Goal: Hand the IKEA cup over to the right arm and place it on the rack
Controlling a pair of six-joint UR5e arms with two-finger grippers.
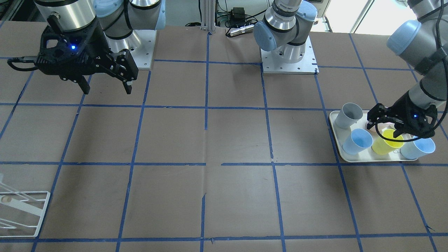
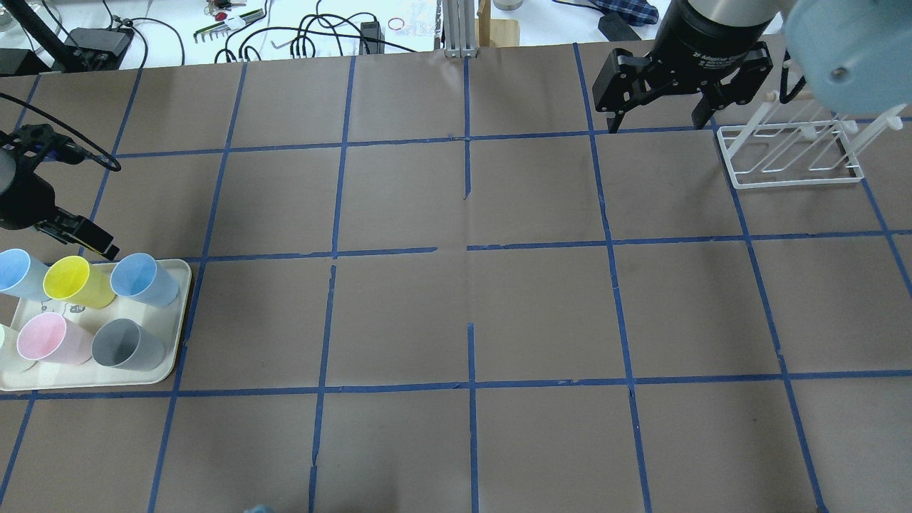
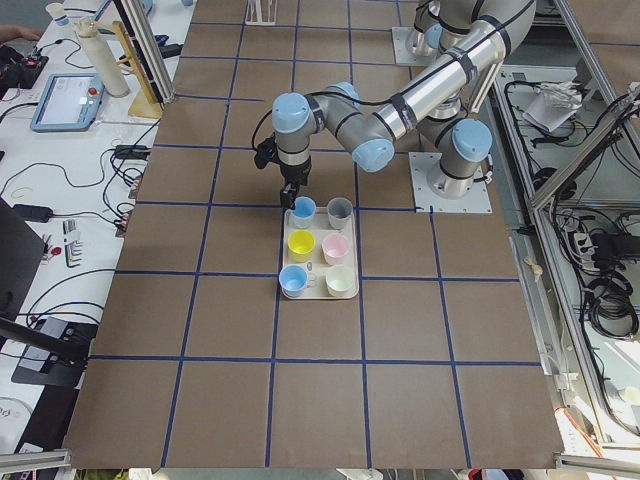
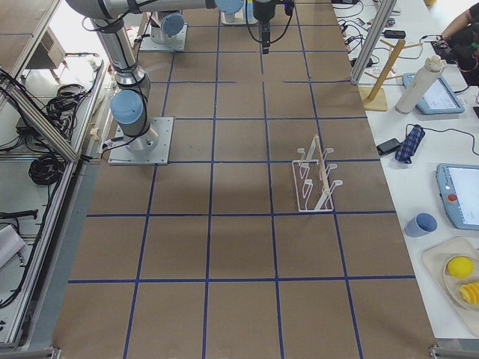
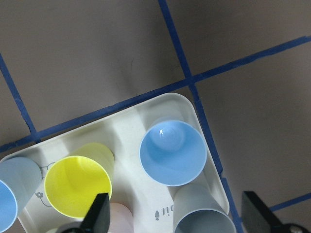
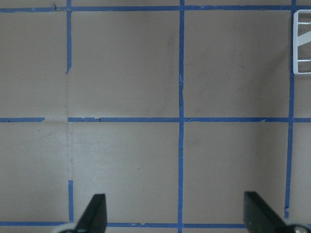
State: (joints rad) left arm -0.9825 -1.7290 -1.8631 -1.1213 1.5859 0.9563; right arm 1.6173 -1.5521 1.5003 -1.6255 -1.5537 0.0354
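Note:
Two pale blue cups stand on a cream tray [image 2: 179, 335] at my left. One [image 2: 142, 279] is at the tray's far corner, also in the front view [image 1: 357, 141] and centred in the left wrist view [image 5: 172, 153]. The other [image 2: 18, 274] is beyond the yellow cup [image 2: 71, 281]. My left gripper [image 1: 384, 129] is open and empty, hovering above the tray's cups without touching them; it also shows overhead [image 2: 71, 231]. My right gripper [image 2: 655, 121] is open and empty, high above the table near the white wire rack [image 2: 791, 153].
The tray also holds a pink cup [image 2: 46, 338], a grey cup [image 2: 128, 344] and a pale cup [image 2: 3, 342] at the view's edge. The table is brown paper with a blue tape grid. Cables and tools lie beyond the far edge.

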